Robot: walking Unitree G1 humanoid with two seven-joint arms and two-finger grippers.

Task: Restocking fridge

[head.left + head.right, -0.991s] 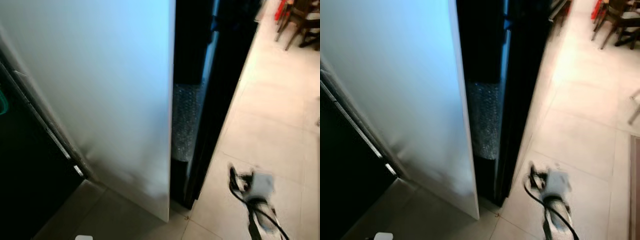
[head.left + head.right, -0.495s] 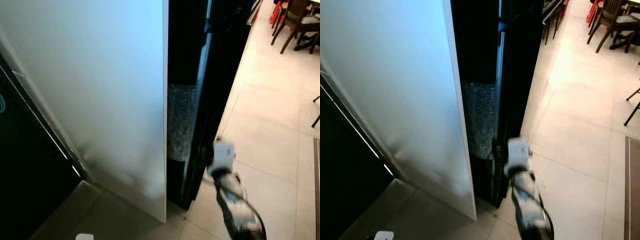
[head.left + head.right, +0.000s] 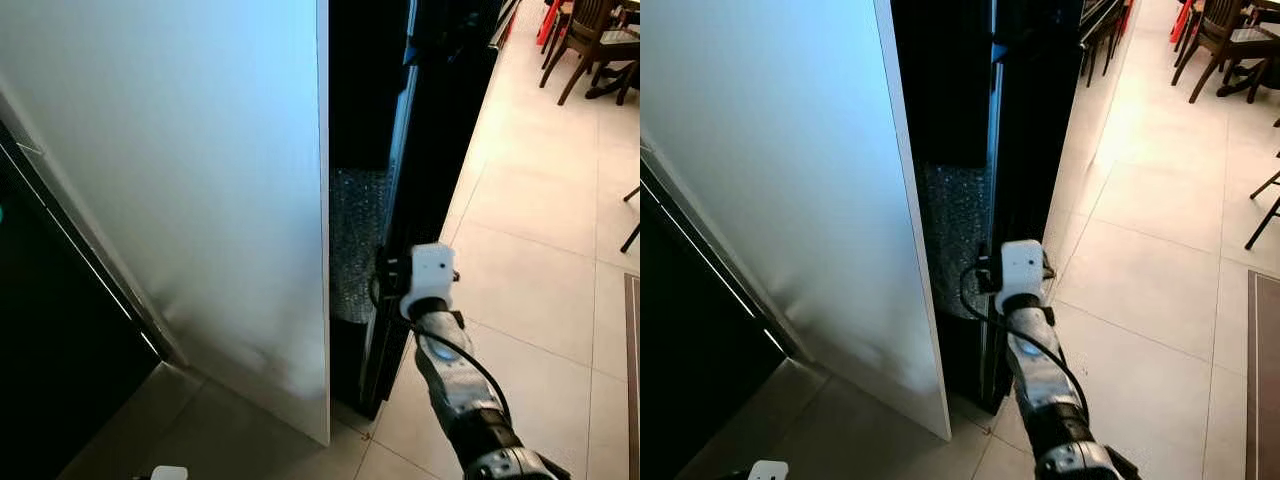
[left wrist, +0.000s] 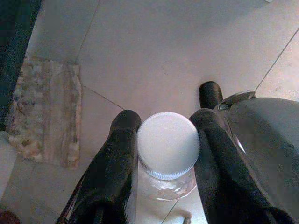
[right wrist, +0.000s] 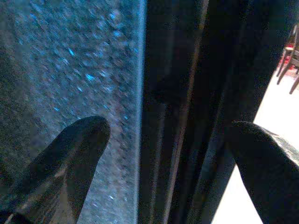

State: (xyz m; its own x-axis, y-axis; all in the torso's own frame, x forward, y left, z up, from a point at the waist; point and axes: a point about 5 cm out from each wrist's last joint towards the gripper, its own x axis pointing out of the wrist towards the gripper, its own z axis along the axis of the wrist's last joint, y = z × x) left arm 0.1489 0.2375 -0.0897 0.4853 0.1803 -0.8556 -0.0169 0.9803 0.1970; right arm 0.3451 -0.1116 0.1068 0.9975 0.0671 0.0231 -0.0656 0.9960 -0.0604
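My right gripper (image 5: pixel 163 154) has its fingers spread wide astride the tall black fridge door's (image 3: pixel 425 180) edge, beside the white side panel (image 3: pixel 190 180). Pale tiled floor (image 3: pixel 540 250) lies open to my right. My left gripper (image 4: pixel 166 154) clamps a clear plastic bottle with a white ribbed cap (image 4: pixel 168 145) low over the floor.

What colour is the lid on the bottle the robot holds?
White: the ribbed round lid on the clear bottle, best in the left wrist view.

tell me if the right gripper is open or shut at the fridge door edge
Open. In the right wrist view its two black fingers stand wide apart, with the dark fridge door edge between them. The right gripper is at that edge.
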